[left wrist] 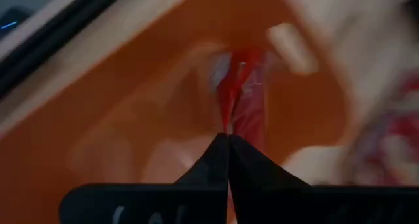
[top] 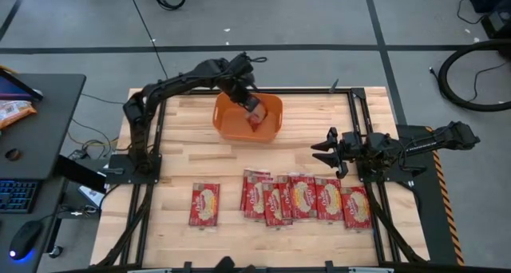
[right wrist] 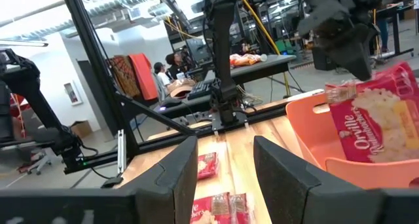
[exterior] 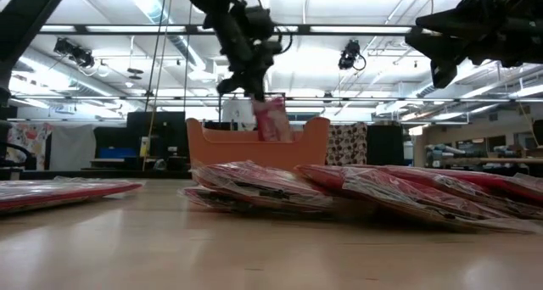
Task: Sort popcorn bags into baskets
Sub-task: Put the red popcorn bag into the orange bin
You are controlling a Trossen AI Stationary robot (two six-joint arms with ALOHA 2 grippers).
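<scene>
My left gripper (top: 249, 104) reaches over the orange basket (top: 227, 125) at the table's far middle and is shut on one red popcorn bag (top: 255, 116). In the low view that bag (exterior: 273, 119) hangs from the gripper (exterior: 249, 85) at the basket (exterior: 229, 146). Several more red bags (top: 303, 198) lie flat and overlapping in a row near the table's near edge. A single bag (top: 204, 204) lies to their left. My right gripper (top: 327, 153) hovers open at the table's right, touching nothing; its fingers (right wrist: 226, 165) point toward the basket (right wrist: 314, 129). My left gripper pinches the popcorn bag by its upper edge (left wrist: 230, 119) between the two shut fingertips (left wrist: 216, 152), coming from above and slanting down. The bag (right wrist: 373, 119) hangs tilted below the fingers, its lower end inside the basket's rim; whether it touches the bottom, I cannot tell.
A black metal frame (top: 355, 129) runs along the table's sides and far edge. A desk with a keyboard and an orange-and-white packet (top: 12, 111) stands left of the table. Bare wood lies between the basket and the row of bags. People sit in the room (right wrist: 171, 70) beyond.
</scene>
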